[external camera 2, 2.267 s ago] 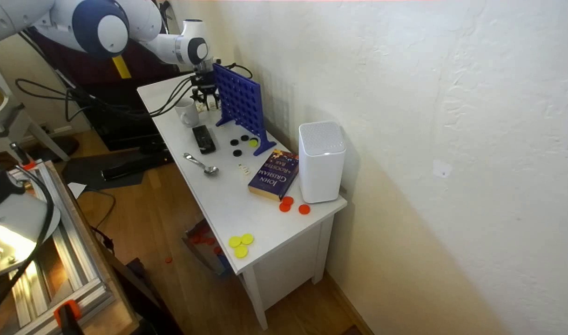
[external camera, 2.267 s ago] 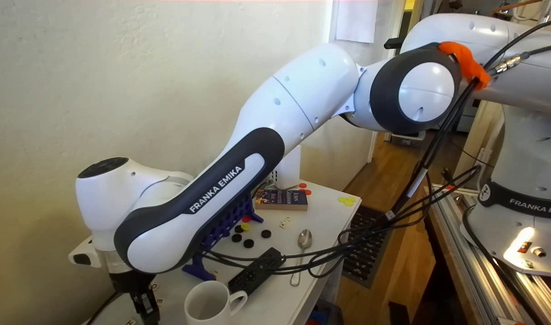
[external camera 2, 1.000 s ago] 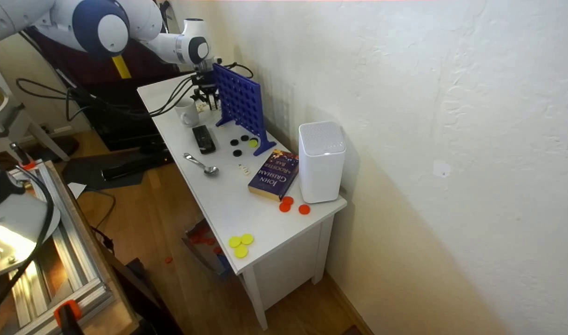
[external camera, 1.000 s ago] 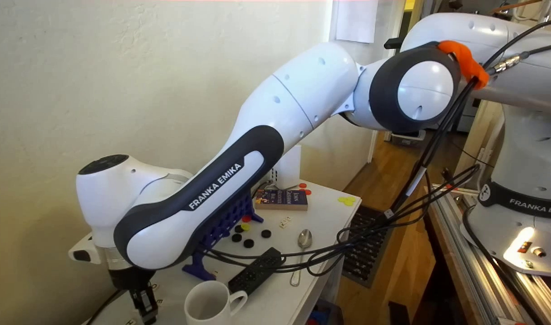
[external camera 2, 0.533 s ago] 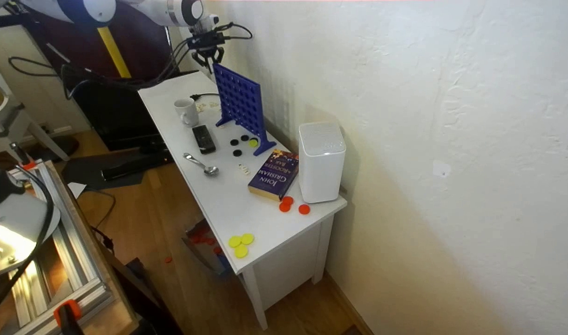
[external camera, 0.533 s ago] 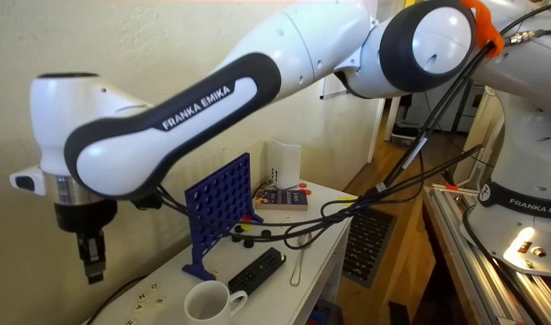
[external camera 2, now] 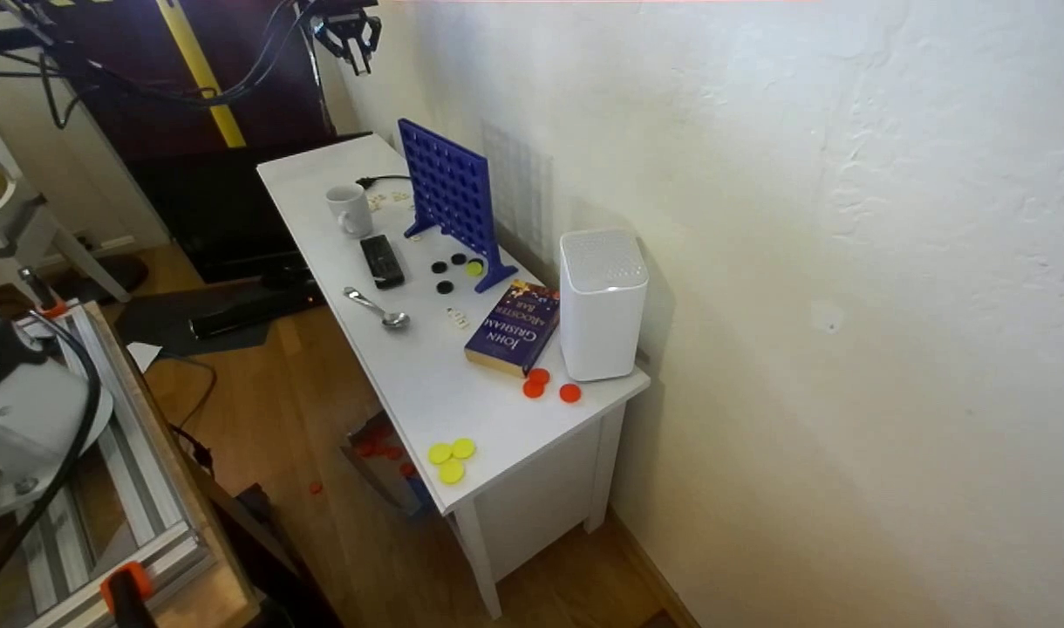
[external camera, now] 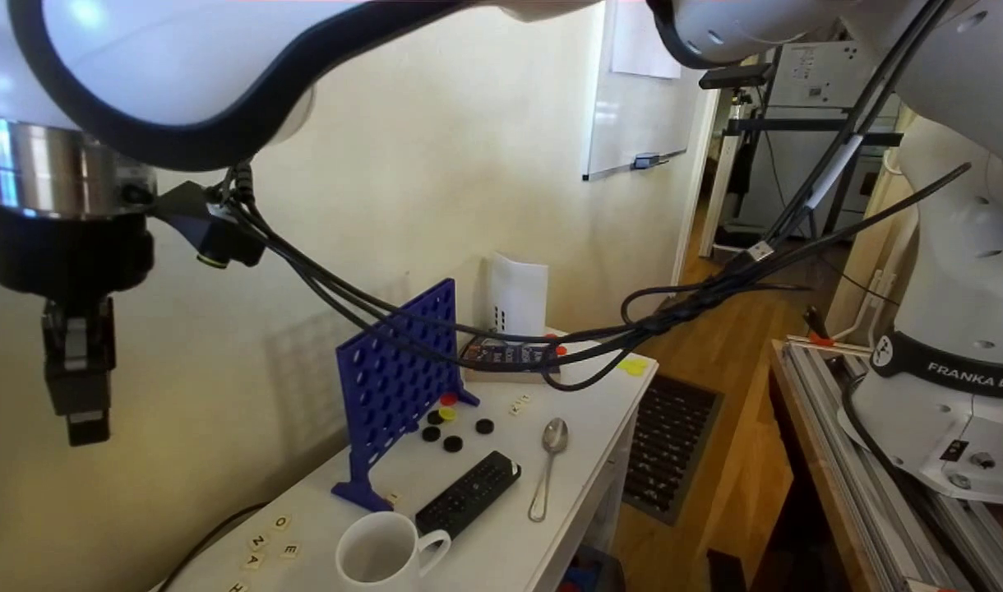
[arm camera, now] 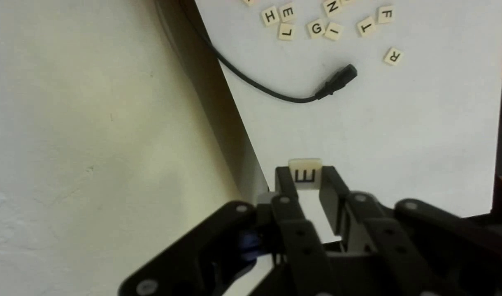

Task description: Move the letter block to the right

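Note:
A cream letter block marked E (arm camera: 305,176) is pinched between the two fingertips of my gripper (arm camera: 305,173) in the wrist view. The block sticks out slightly past the fingertips, with its letter facing the camera. My gripper is shut on it and held high above the white table. The gripper shows at the left in an exterior view (external camera: 89,427) and at the top in an exterior view (external camera 2: 358,66). The block is too small to make out there. Several other letter blocks (arm camera: 316,28) lie flat on the table, scattered at the top of the wrist view.
A black cable plug (arm camera: 337,80) lies on the table. A white mug (external camera: 376,552), black remote (external camera: 469,496), spoon (external camera: 553,440), upright blue game grid (external camera: 399,378), book (external camera 2: 513,327) and white router-like box (external camera 2: 603,305) stand or lie along it. The wall (arm camera: 90,144) is close beside.
My gripper is first down among the blocks at the table. Then it rises well above the table, moving up and left in both exterior views. The table objects stay put.

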